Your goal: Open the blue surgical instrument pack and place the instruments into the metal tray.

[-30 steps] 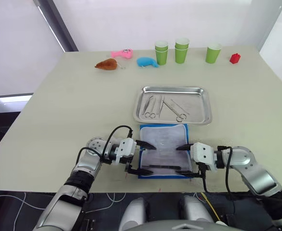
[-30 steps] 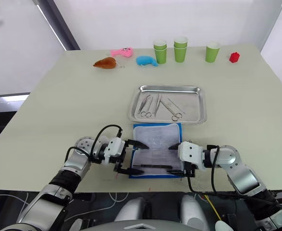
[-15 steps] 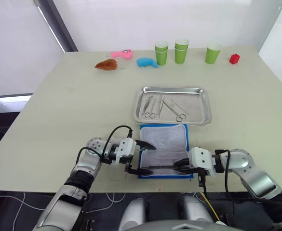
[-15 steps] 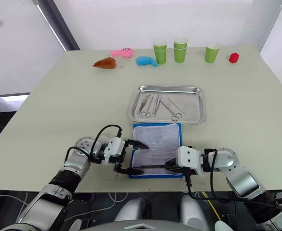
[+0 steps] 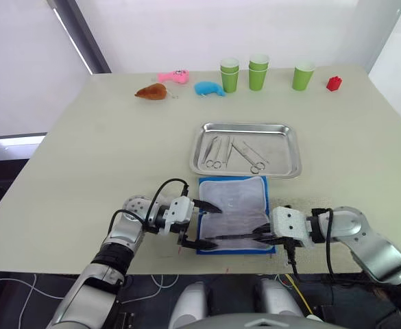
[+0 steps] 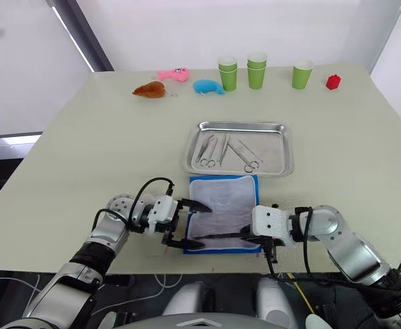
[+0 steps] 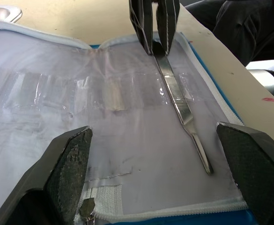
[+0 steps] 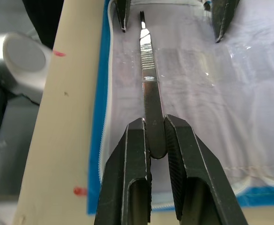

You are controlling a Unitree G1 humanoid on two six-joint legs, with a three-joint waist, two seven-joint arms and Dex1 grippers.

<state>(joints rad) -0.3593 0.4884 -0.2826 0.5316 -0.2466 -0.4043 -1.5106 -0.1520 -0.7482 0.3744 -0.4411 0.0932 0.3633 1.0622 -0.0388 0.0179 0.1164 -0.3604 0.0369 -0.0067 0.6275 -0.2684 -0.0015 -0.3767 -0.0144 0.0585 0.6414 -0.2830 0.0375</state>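
Jaws of the right gripper (image 8: 156,140) clench one end of a flat silvery instrument (image 8: 148,93) lying on the pale lining of the opened blue surgical instrument pack (image 5: 233,214), at the surface's near edge; the left gripper (image 5: 201,224) stands wide open, straddling the pack's left edge. Other instruments (image 5: 234,153) lie in the metal tray (image 5: 288,154) just beyond

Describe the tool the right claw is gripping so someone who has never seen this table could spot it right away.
Start at the metal tray mid-table, then drop to the opened blue surgical instrument pack just in front of it. Along the pack's near edge lies one slim silvery handle, pinched at one end by the right claw; the other instruments are in the tray.
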